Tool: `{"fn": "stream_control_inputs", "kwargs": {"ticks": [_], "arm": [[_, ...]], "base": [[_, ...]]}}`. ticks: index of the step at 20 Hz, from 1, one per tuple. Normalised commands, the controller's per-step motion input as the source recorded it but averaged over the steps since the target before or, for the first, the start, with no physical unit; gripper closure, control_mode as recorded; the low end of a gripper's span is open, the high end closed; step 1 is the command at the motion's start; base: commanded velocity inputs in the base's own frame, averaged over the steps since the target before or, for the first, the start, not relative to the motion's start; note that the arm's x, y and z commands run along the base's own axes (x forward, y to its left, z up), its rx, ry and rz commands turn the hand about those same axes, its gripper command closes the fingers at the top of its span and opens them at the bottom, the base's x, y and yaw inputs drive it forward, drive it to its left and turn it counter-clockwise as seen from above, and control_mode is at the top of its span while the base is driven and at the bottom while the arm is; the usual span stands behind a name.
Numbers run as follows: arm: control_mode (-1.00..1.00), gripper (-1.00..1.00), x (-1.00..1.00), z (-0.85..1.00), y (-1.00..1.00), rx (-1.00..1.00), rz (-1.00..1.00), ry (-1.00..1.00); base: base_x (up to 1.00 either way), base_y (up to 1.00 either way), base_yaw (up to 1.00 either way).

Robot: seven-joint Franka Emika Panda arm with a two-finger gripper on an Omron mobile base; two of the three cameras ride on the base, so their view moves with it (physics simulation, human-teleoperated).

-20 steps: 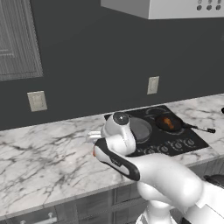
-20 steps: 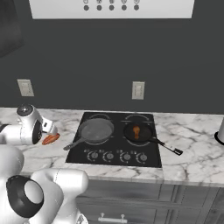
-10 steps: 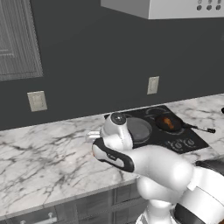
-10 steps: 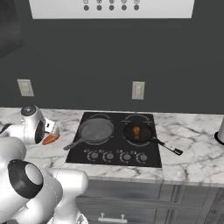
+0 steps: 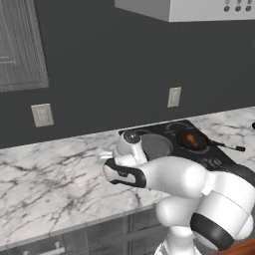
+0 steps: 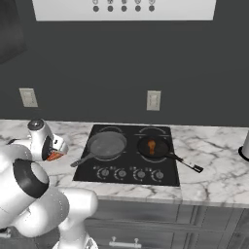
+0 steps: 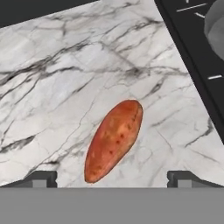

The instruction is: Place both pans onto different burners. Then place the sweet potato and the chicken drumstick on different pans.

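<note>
The orange-red sweet potato (image 7: 113, 140) lies on the marble counter, left of the cooktop (image 7: 199, 65). My gripper (image 7: 113, 179) hovers right over it, open, one fingertip to each side and nothing between them. In the right base view the hand covers most of the sweet potato (image 6: 54, 156). The grey pan (image 6: 106, 144) sits on the front left burner, its handle pointing to the front left. On the right burner the black pan (image 6: 153, 146) holds the chicken drumstick (image 6: 151, 145). From the left base view both the grey pan (image 5: 155, 145) and the black pan (image 5: 191, 141) are in sight.
A row of knobs (image 6: 129, 173) lines the cooktop's front. Wall outlets (image 6: 153, 100) sit on the dark backsplash. A dark-based object (image 6: 244, 147) stands at the counter's far right. The range hood (image 6: 124, 8) hangs above. My own arm (image 5: 174, 179) fills the foreground.
My arm's elbow and lower links have swung, while the hand stays over the sweet potato. The pans and the drumstick have not moved.
</note>
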Motion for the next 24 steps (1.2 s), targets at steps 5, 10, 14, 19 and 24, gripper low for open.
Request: {"fn": "stream_control_inputs", "kwargs": {"ticks": [5,10,14,19,24], "arm": [[-1.0,-1.0,0.19,-0.19,0.07,0.0,-0.02,0.03],[-1.0,-1.0,0.23,-0.2,0.09,0.0,-0.03,0.04],[-1.0,-1.0,0.2,-0.21,0.05,0.0,-0.02,0.04],[-1.0,-1.0,0.23,-0.2,0.05,0.0,-0.02,0.04],[-1.0,-1.0,0.2,-0.2,0.05,0.0,-0.02,0.03]], "base": [[0.0,0.0,0.0],[0.0,0.0,0.0],[0.0,0.0,0.0],[0.0,0.0,0.0],[0.0,0.0,0.0]]}}
